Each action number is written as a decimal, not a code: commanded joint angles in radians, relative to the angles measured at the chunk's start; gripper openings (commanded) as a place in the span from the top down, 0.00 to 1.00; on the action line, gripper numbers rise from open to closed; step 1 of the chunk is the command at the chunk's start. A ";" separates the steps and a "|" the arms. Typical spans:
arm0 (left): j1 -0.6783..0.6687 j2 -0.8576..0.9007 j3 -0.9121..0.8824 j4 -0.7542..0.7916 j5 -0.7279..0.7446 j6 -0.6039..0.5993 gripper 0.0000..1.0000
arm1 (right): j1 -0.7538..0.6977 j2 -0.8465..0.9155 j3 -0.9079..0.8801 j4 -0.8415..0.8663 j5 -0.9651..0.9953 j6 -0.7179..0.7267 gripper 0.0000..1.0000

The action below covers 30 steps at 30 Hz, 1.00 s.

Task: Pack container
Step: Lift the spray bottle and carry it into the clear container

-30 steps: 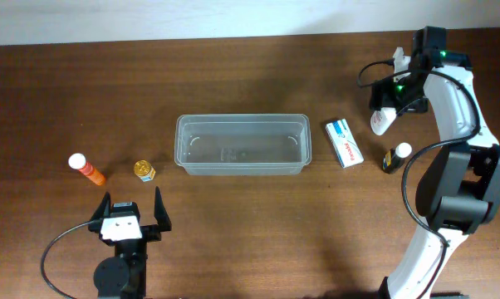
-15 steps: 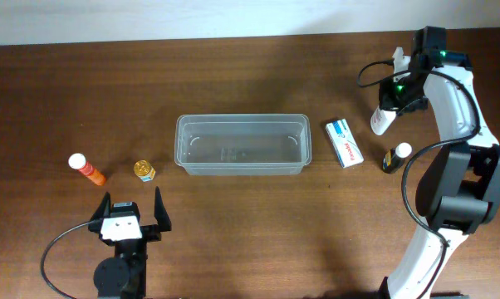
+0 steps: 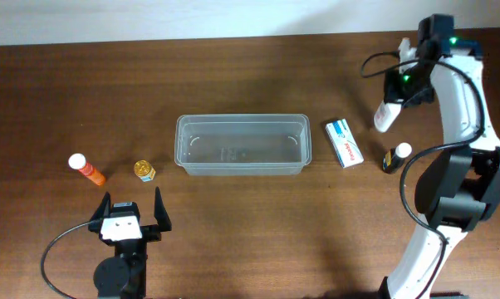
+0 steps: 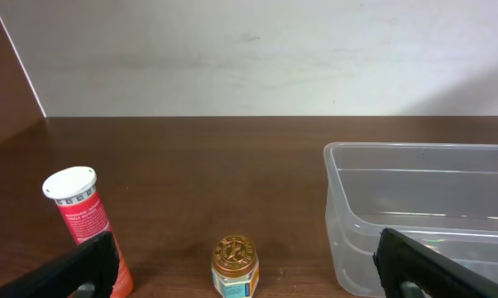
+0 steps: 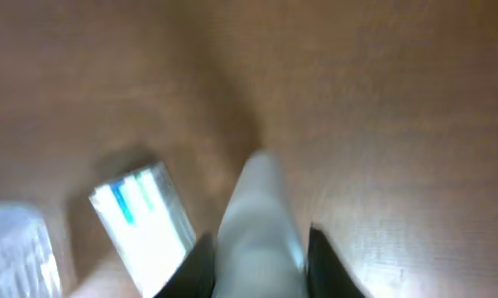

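Note:
The container (image 3: 242, 119) is a clear, shallow tub in the middle of the table, with nothing in it; its left end shows in the left wrist view (image 4: 414, 207). My right gripper (image 3: 390, 103) is at the far right, shut on a white tube (image 3: 383, 120). In the right wrist view the tube (image 5: 257, 207) sits between the two dark fingers, above the wood. My left gripper (image 3: 132, 208) stands open near the front left, holding nothing. It faces a small gold-lidded jar (image 4: 234, 265).
An orange tube with a white cap (image 3: 86, 169) stands at the left, beside the gold-lidded jar (image 3: 144, 170). A white-and-blue box (image 3: 344, 143) lies right of the container. A small dark bottle with a white cap (image 3: 395, 157) stands further right.
My right gripper has closed on the white tube, and the arm has risen slightly. The left arm has not moved.

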State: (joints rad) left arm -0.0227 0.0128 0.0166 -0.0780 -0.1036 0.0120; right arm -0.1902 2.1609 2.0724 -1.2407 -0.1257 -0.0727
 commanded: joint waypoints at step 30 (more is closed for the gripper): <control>0.006 -0.008 -0.007 0.003 0.010 0.019 0.01 | 0.499 -0.017 0.518 -0.458 0.019 0.142 0.86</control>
State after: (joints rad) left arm -0.0227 0.0128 0.0166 -0.0780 -0.1036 0.0124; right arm 0.2920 2.1609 2.5675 -1.6928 -0.1986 0.0463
